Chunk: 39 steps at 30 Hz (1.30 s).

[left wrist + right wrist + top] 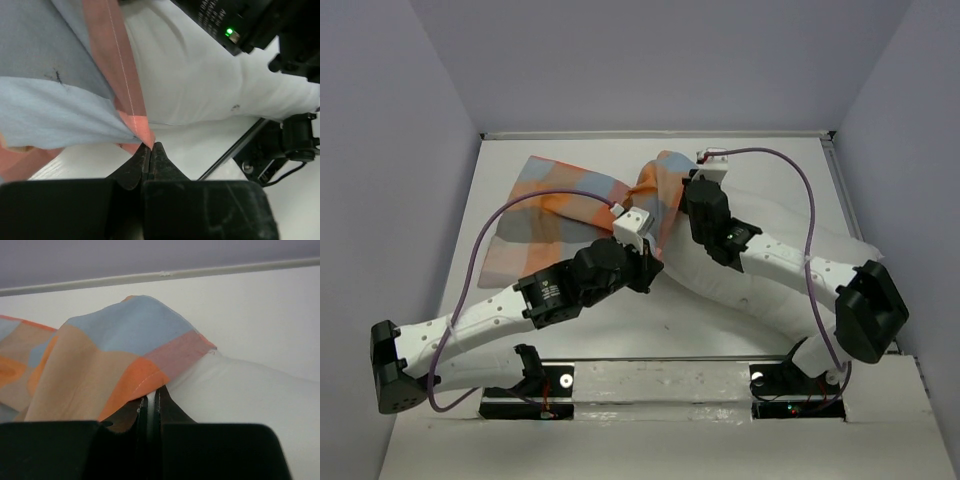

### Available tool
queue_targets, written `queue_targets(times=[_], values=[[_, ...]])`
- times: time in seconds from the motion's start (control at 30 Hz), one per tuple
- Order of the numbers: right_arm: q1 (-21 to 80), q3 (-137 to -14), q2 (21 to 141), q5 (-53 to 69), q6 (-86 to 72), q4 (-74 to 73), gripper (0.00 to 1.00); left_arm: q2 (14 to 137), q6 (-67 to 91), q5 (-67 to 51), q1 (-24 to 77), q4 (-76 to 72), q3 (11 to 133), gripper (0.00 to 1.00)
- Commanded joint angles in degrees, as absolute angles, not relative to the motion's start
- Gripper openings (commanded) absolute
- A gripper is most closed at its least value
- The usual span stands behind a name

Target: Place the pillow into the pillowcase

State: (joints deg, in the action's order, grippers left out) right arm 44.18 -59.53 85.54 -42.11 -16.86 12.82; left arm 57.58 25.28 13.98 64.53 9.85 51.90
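Note:
The checked pillowcase (560, 205) lies spread at the back left, its right end bunched up over the white pillow (760, 290), which lies beneath the right arm. My left gripper (655, 252) is shut on the orange hem of the pillowcase (75, 85); its tips (151, 146) pinch the hem's corner high above the table, with the pillow (190, 75) behind. My right gripper (688, 178) is shut on the raised edge of the pillowcase (100, 355), and its tips (152, 391) meet at the orange hem where it lies on the pillow (240, 395).
The right arm's black wrist, with a green light (230, 32), hangs close over the pillow in the left wrist view. A low rim (165, 275) and grey walls bound the table at the back. Purple cables (790, 165) arc above both arms.

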Motion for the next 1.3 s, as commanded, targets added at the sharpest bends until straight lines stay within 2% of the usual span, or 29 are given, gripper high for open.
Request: queue_targets(times=[0.0,0.17,0.4,0.47,0.6,0.67,0.73,0.77,0.8,0.9,1.0,1.03,1.1,1.13,1.17,1.23,1.27], values=[[39.92,-66.8,82.54,-51.51,-8.18,20.47,0.0,54.41,24.96,6.41,65.74,8.16,56.6,0.0],[38.58,-63.47,76.65,-46.52,-10.7,20.32,0.0,53.43,25.14,8.62,65.31,9.33,55.81,0.0],[41.57,-56.26,83.75,-23.16,-35.91,24.24,0.0,66.16,28.38,-7.19,65.56,-13.68,57.31,0.0],[41.57,-54.41,85.33,-18.31,-38.14,28.45,0.0,69.51,30.05,-11.15,67.22,-18.69,56.95,0.0],[41.57,-52.12,85.17,-11.8,-37.62,33.75,0.0,70.67,30.93,-10.72,70.13,-20.48,54.68,0.0],[41.57,-49.23,84.03,-10.38,-38.14,34.1,0.0,68.65,31.29,-7.93,70.14,-18.9,52.39,0.23],[41.57,-44.67,81.83,-7.57,-39.9,34.1,0.0,63.91,30.94,-2.13,70.05,-14.08,50.89,0.56],[41.57,-43.0,80.96,-6.69,-40.6,34.19,0.0,62.16,30.76,-0.72,69.87,-12.32,50.71,0.77],[41.57,-41.24,80.16,-6.16,-41.56,34.19,0.0,60.31,30.33,0.25,69.35,-9.09,50.8,0.83],[41.57,-35.78,76.83,-5.19,-43.24,33.4,0.0,52.5,28.13,4.29,68.56,-1.69,53.77,0.89],[41.57,-34.45,74.89,-4.22,-42.28,30.33,0.14,49.49,27.34,6.67,67.24,4.29,55.89,0.89],[41.57,-34.71,74.27,-3.78,-41.23,28.84,0.24,48.79,27.16,8.94,65.84,5.44,56.59,0.89],[41.57,-36.12,71.55,-4.13,-39.91,24.1,0.35,47.64,27.68,11.76,63.47,7.99,57.74,0.85],[41.57,-36.82,70.5,-4.48,-38.25,22.17,0.45,47.81,27.77,13.26,61.63,8.78,57.83,0.82],[41.57,-38.22,68.4,-5.53,-36.75,18.15,0.51,49.2,28.12,12.84,56.39,10.01,58.27,0.75],[41.57,-39.81,66.54,-6.15,-35.43,14.26,0.58,52.02,26.73,9.43,51.44,10.46,58.97,0.71],[41.57,-40.42,64.97,-6.24,-34.9,11.28,0.59,55.77,25.41,9.4,47.67,10.63,59.76,0.69]])
